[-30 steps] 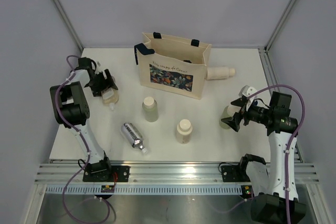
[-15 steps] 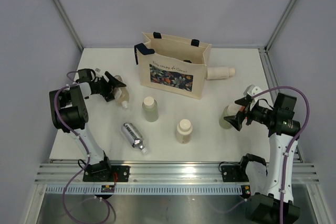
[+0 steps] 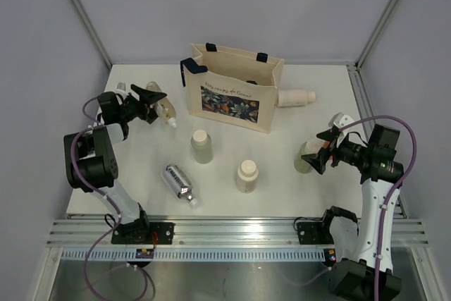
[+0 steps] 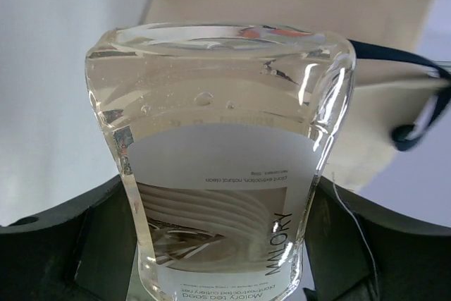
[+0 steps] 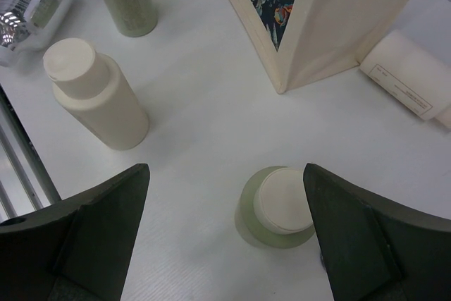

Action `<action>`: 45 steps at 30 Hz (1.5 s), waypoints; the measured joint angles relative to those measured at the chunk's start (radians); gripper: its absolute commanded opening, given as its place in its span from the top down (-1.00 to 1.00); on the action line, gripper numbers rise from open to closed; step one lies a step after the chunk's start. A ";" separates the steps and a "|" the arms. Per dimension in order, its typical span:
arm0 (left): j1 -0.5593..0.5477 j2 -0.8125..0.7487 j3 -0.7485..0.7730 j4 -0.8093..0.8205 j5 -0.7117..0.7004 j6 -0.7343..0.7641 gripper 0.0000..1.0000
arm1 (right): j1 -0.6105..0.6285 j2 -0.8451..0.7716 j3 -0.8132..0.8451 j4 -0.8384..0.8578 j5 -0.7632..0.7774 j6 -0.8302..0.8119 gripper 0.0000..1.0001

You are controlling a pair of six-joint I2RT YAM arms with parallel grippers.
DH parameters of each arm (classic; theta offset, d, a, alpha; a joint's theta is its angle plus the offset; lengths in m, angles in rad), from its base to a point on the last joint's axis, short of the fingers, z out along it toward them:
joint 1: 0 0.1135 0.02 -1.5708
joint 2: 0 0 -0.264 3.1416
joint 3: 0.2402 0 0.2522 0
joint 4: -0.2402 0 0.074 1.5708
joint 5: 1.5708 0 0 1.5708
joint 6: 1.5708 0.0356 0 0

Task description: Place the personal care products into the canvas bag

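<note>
as left jaws clamp it, clear squarish bottle (image 4: 225,160) gleams.

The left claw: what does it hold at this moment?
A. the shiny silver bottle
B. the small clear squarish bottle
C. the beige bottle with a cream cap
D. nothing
B: in the left wrist view the clear squarish bottle sits between the dark fingers of the left claw, close to the canvas bag.
</note>
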 measured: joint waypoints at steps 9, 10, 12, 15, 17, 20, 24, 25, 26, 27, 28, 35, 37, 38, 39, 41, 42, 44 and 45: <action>-0.094 -0.096 -0.101 0.379 0.004 -0.344 1.00 | -0.002 0.003 0.000 0.015 0.000 0.014 -0.99; -0.103 -0.105 -0.101 0.402 0.002 -0.369 1.00 | -0.002 0.003 0.000 0.018 0.000 0.016 -0.99; -0.135 -0.133 -0.100 0.451 -0.015 -0.428 1.00 | -0.004 0.003 0.000 0.026 0.001 0.020 -0.99; -0.187 -0.171 -0.073 0.470 -0.051 -0.480 1.00 | -0.009 0.004 0.000 0.029 0.002 0.027 -0.99; -0.229 -0.185 -0.043 0.465 -0.076 -0.489 1.00 | -0.010 0.004 0.000 0.031 0.002 0.030 -0.99; -0.304 -0.213 0.029 0.388 -0.119 -0.463 1.00 | -0.012 0.004 0.000 0.031 0.002 0.034 -0.99; -0.407 -0.215 0.217 0.163 -0.190 -0.340 1.00 | -0.013 0.005 0.000 0.035 0.002 0.036 -0.99; -0.434 -0.214 0.275 0.097 -0.217 -0.296 1.00 | -0.013 0.005 0.000 0.035 0.002 0.037 -0.99; -0.462 -0.213 0.333 0.043 -0.250 -0.260 1.00 | -0.013 0.005 0.000 0.036 0.002 0.037 -0.99; -0.488 -0.209 0.390 -0.013 -0.285 -0.225 1.00 | -0.013 0.005 0.000 0.036 0.002 0.037 -0.99; -0.512 -0.202 0.439 -0.048 -0.324 -0.197 1.00 | -0.013 0.005 0.000 0.037 0.002 0.037 -0.99; -0.628 -0.056 0.647 -0.142 -0.541 -0.126 1.00 | -0.013 0.004 0.000 0.039 0.002 0.037 -0.99; -0.650 0.034 0.711 -0.185 -0.595 -0.113 1.00 | -0.014 0.003 0.000 0.041 0.003 0.037 -0.99; -0.660 0.080 0.740 -0.211 -0.624 -0.108 1.00 | -0.015 0.003 0.000 0.042 0.004 0.037 -0.99; -0.668 0.114 0.759 -0.231 -0.645 -0.101 1.00 | -0.016 0.002 0.000 0.042 0.005 0.037 -0.99; -0.689 0.182 0.783 -0.279 -0.690 -0.092 1.00 | -0.020 0.002 0.000 0.043 0.005 0.037 -0.99; -0.698 0.207 0.784 -0.301 -0.708 -0.089 1.00 | -0.020 0.002 0.000 0.043 0.005 0.037 -0.99; -0.714 0.235 0.784 -0.349 -0.734 -0.083 1.00 | -0.020 0.002 0.000 0.043 0.005 0.037 -0.99; -0.721 0.242 0.784 -0.376 -0.748 -0.073 1.00 | -0.020 0.002 0.000 0.043 0.005 0.037 -0.99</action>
